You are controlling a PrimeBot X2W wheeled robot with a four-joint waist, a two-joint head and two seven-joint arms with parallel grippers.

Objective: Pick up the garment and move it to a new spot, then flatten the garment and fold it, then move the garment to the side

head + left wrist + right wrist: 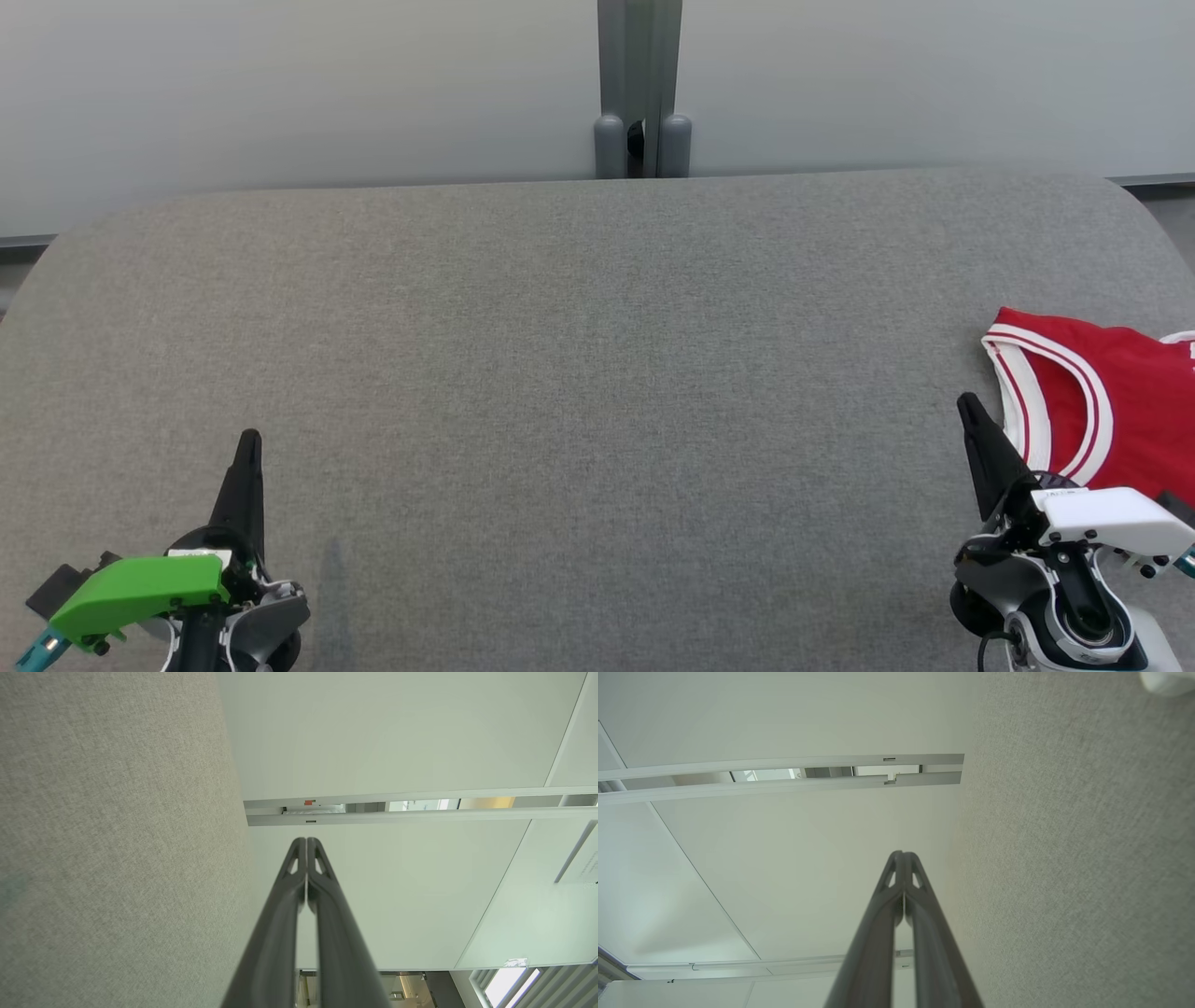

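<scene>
Garment (1111,401), 3 o'clock in your head view: cut off by the picture's edge. Its near hem is hidden behind the white housing (1111,518) of the right tool (969,403), so you can't tell its full shape.

Both tools run off the bottom edge: left tool (249,439) at 7 o'clock, right at 5.

Desk (597,373): cropped left, right and near side.

Right wrist view, 1 o'clock corner: pale blurred shape (1169,680), cut off, unidentifiable.

Left wrist view, 3 o'clock: lettered panel (584,858), text too small to read. Small red mark (309,802) at 12 o'clock, likewise.
</scene>
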